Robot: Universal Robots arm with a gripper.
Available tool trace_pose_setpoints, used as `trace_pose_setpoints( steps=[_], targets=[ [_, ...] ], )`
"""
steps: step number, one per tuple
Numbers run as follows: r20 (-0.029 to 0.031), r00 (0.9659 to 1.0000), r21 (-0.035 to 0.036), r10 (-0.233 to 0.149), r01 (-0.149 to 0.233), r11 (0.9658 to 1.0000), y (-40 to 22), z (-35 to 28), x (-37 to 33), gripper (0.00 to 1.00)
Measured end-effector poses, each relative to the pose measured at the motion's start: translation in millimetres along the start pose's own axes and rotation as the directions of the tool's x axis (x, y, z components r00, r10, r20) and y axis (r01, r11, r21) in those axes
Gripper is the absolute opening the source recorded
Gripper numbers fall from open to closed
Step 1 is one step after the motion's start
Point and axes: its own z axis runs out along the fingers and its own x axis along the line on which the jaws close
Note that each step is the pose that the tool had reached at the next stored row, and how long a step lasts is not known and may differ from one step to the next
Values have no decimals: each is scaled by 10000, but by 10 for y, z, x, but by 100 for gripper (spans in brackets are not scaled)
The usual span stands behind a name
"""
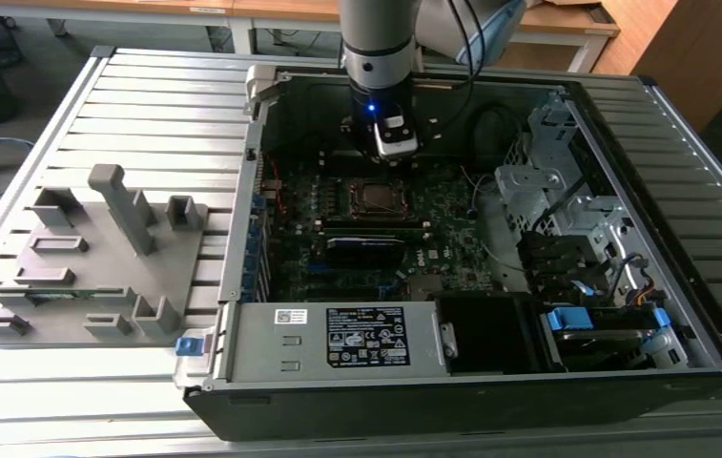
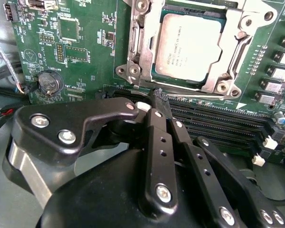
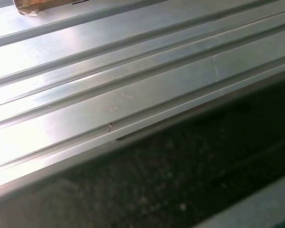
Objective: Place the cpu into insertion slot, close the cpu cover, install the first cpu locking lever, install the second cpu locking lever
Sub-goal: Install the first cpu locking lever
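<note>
Firstly, the slatted metal surface (image 1: 144, 95) carries an open computer case (image 1: 463, 382) along its edge at the exterior view's right, with a grey fixture tray (image 1: 93, 258) beside it. Inside the case lies the green circuit board (image 2: 85, 61). The gripper (image 1: 393, 143) (image 2: 157, 99) hangs just above the board, close beside the insertion slot (image 1: 371, 197), jaws pressed together with nothing seen between them. The cpu cover (image 2: 232, 33) lies flat over the slot, and the cpu (image 2: 190, 45) sits inside its cut-out.
</note>
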Motion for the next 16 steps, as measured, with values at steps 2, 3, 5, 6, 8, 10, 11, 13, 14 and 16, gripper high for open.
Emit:
trace_pose_setpoints(
  steps=[2, 3, 5, 6, 8, 10, 11, 13, 14, 16],
  targets=[
    [0, 10000, -2, 0, 0, 10000, 4, -28, -4, 11],
    [0, 10000, -3, 0, 0, 10000, 5, -31, -5, 11],
    [4, 10000, -6, 1, -1, 10000, 5, -30, -2, 11],
    [7, 10000, -10, 1, -1, 10000, 4, -32, 1, 11],
    [10, 10000, -24, 3, -3, 10000, 2, -35, 9, 11],
    [-1, 10000, -74, 9, -9, 10000, 0, -35, 14, 11],
    [-9, 10000, -100, 15, -15, 9999, -1, -35, 15, 11],
    [-27, 10000, -157, 27, -27, 9999, -1, -35, 18, 11],
    [-29, 10000, -166, 29, -30, 9999, -1, -35, 18, 11],
    [-28, 10000, -170, 29, -30, 9999, -1, -35, 18, 11]
  ],
)
